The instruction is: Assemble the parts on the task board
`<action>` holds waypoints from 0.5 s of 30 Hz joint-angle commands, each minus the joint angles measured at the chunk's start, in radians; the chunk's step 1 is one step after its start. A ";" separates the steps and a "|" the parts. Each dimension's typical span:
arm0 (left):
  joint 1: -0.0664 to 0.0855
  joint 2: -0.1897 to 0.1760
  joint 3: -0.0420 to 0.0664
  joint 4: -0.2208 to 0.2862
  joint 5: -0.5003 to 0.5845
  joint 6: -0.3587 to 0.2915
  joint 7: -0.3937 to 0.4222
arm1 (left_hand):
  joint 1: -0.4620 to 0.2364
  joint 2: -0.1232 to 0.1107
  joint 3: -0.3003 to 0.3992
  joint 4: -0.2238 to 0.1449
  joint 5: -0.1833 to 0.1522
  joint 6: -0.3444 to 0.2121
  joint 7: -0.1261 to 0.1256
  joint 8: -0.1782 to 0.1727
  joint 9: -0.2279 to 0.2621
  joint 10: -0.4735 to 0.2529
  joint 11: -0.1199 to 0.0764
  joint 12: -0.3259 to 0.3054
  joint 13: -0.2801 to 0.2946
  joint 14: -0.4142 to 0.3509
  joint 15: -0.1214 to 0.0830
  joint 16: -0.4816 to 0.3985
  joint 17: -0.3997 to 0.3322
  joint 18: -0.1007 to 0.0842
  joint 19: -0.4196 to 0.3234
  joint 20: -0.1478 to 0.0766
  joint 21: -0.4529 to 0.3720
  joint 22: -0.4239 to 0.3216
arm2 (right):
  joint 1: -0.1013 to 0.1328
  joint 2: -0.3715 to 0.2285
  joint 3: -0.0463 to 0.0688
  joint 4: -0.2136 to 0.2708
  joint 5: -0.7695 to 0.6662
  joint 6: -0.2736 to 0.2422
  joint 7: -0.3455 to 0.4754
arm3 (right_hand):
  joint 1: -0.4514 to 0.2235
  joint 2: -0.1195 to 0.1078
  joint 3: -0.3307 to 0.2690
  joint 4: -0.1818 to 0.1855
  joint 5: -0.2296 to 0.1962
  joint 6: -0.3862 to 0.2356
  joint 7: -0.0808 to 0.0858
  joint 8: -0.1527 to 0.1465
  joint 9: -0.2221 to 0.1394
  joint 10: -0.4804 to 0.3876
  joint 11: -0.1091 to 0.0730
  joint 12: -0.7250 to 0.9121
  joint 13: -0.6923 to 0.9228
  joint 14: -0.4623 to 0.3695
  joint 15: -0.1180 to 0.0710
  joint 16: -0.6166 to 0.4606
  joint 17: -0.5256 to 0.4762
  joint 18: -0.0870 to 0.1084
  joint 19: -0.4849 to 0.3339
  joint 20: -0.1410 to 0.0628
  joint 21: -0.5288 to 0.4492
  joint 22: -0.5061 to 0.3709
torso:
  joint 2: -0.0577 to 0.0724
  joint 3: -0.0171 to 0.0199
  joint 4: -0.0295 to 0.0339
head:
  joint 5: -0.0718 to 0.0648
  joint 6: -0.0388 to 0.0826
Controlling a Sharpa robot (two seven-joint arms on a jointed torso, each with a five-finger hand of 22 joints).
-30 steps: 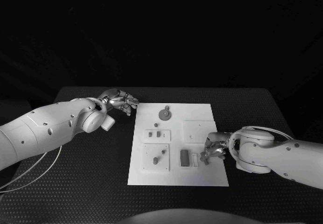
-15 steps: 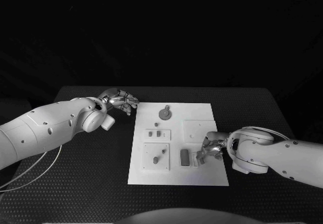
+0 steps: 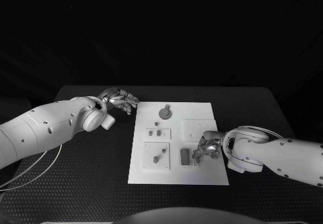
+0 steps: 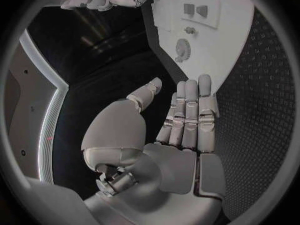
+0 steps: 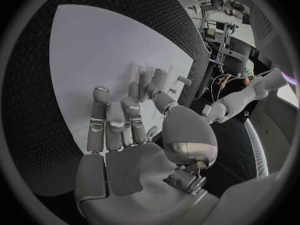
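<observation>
The white task board lies mid-table with grey parts on it: a round piece, two small pieces in a raised square, a stub and a dark upright block. My right hand hovers over the board's right side, fingertips just beside the block, fingers closed on a small grey piece. In the right wrist view its fingers stretch over the board toward a grey part. My left hand floats off the board's far left corner, flat and empty, fingers straight.
Black textured table surrounds the board on all sides. The left wrist view shows the board with the round piece ahead of the palm. My left arm appears beyond the board in the right wrist view.
My right hand has slid slightly left across the board, closer to the dark block. The left hand has stayed put.
</observation>
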 commanded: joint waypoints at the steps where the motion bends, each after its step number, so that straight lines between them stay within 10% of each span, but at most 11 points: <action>1: 0.001 0.001 0.001 0.003 -0.003 0.011 0.005 | -0.010 -0.002 0.001 0.005 -0.003 0.002 0.004 0.005 0.001 -0.027 0.017 0.005 0.002 0.000 -0.004 -0.006 0.001 0.043 0.001 -0.006 -0.005 0.001 | -0.002 0.001 -0.001 -0.002 0.013 0.026 -0.002 | -0.011 0.000 0.001 0.006 0.004 0.005 0.002 0.002 -0.002 0.026 -0.021 0.002 -0.001 0.017 -0.016 0.003 0.000 0.014 0.006 0.002 0.000 0.016 | 0.000 0.0001 -0.0004 | 0.001 -0.003; 15: 0.001 -0.001 0.001 0.003 -0.003 0.012 0.005 | -0.010 -0.002 0.001 0.006 -0.003 0.001 0.004 0.005 0.001 -0.028 0.017 0.007 0.002 0.000 -0.004 -0.006 0.002 0.043 0.001 -0.006 -0.005 0.002 | -0.006 0.008 -0.002 -0.013 -0.045 0.051 -0.005 | -0.020 -0.001 0.003 0.007 0.004 0.005 0.002 0.001 -0.002 0.027 -0.021 0.004 0.001 0.016 -0.016 0.002 -0.001 0.014 0.007 0.002 -0.001 0.016 | 0.000 0.0002 -0.0002 | -0.004 -0.010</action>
